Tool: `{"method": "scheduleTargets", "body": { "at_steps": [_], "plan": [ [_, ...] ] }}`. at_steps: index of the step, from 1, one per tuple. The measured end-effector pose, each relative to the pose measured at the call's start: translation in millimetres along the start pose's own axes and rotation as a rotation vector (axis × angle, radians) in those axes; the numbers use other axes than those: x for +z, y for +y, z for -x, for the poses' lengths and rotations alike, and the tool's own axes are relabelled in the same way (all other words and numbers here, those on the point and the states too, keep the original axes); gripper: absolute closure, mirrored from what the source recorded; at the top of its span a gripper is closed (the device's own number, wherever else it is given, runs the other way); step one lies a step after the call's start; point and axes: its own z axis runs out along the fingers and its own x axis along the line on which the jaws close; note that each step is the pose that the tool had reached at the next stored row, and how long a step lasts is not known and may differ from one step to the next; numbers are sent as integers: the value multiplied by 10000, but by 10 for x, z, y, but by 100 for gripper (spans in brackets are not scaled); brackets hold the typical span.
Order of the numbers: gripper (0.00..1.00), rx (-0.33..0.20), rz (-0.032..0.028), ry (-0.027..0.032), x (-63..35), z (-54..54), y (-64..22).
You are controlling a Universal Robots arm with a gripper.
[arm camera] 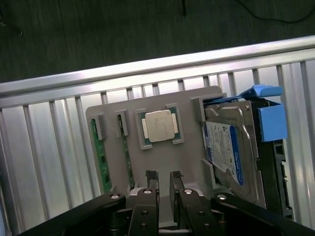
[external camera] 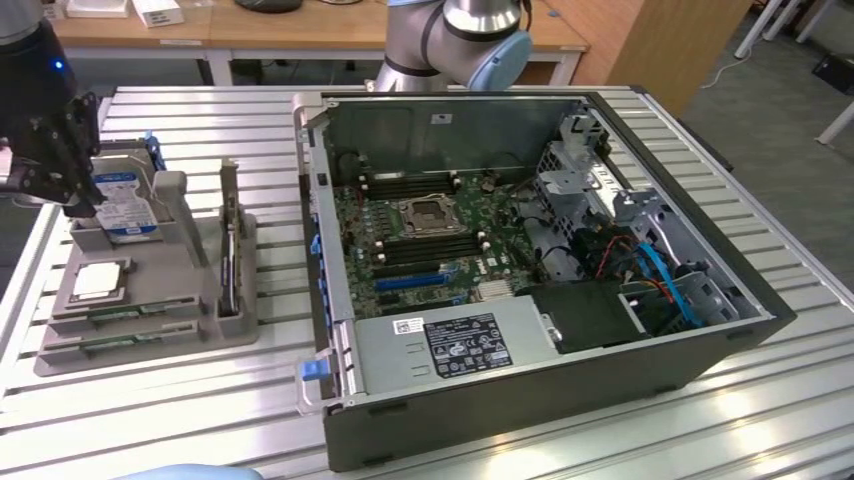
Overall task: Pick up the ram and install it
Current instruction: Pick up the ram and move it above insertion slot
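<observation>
- Slatted aluminium table (external camera: 747,420) fills the scene; wooden desks (external camera: 334,35) stand behind it, and the arm's (external camera: 461,30) base rises at the table's far edge.
- An open PC case (external camera: 534,420) lies on its side across the middle of the table and out toward the exterior view's right, with the green motherboard (external camera: 441,250) exposed.
- Inside the case, the power supply (external camera: 400,365) bears a black-and-white label (external camera: 454,345). Its writing is too small to read.
- A grey holder (external camera: 167,285) sits near the table's edge at the exterior view's left, well apart from the case.
- The ram (arm camera: 100,157) lies in a slot at one end of the holder, with a second stick (arm camera: 127,155) in the slot just beside it. Both are untouched.
- A silver CPU (arm camera: 160,125) rests in a square pocket next to the sticks. No markings can be read on it.
- A hard drive (arm camera: 226,147) leans at the holder's other end. It has a blue-and-white label, but the print is not legible.
- The gripper (arm camera: 163,178) hangs over the holder with its jaws a narrow gap apart and nothing between them, clear of the ram.
</observation>
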Motion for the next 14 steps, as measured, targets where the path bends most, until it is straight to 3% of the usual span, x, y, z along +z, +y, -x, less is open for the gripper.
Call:
{"method": "scheduleTargets", "body": {
  "at_steps": [14],
  "plan": [
    [76, -259, -8, 11, -3, -275, -50]
  ]
}}
